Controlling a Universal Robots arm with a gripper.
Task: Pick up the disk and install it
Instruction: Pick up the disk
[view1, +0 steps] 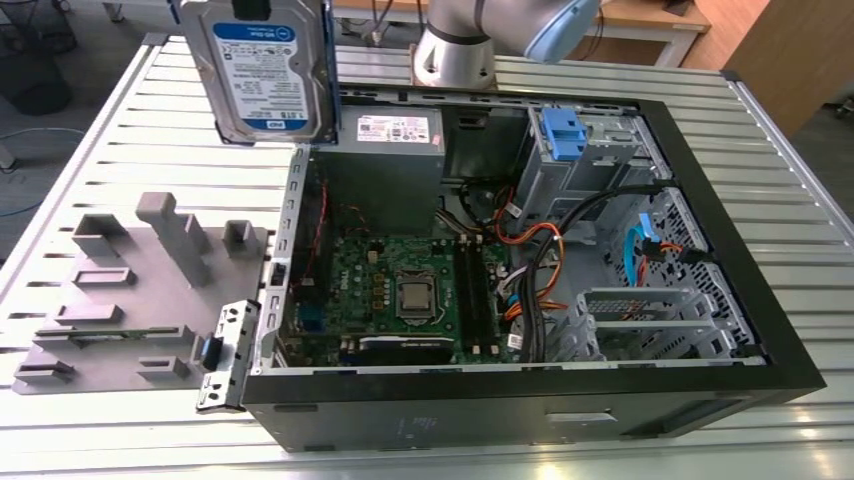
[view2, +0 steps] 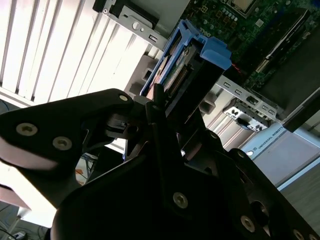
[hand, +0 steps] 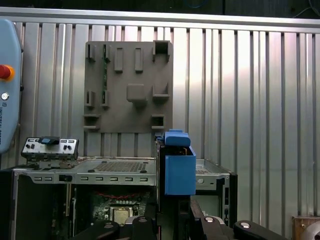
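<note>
As you look at the exterior view, your disk (view1: 263, 75) is up in the air, upright, its white-and-blue label facing the camera and its blue bracket running down its edges; it shows by the far corner of the computer case (view1: 747, 300) on the exterior view's left, and you cannot tell how high above the counter (view1: 120, 130) it hangs; it is not yet in the case. In the second wrist view your tool (view2: 175, 107) is pinching the disk between its black fingers, with the blue end of the bracket sticking out beyond them; in the first wrist view the same blue end rises out of the tool.

The case lies on its side on the slatted counter with its open side up; inside you see the green circuit board (view1: 400, 290), a bundle of cables (view1: 534, 260) beside it, and a blue carrier (view1: 561, 130) at the far corner on the exterior view's right. A grey tray (view1: 134, 290) with raised holders lies on the counter just beside the case, on the exterior view's left; the arm's base (view1: 461, 45) stands behind the case.
</note>
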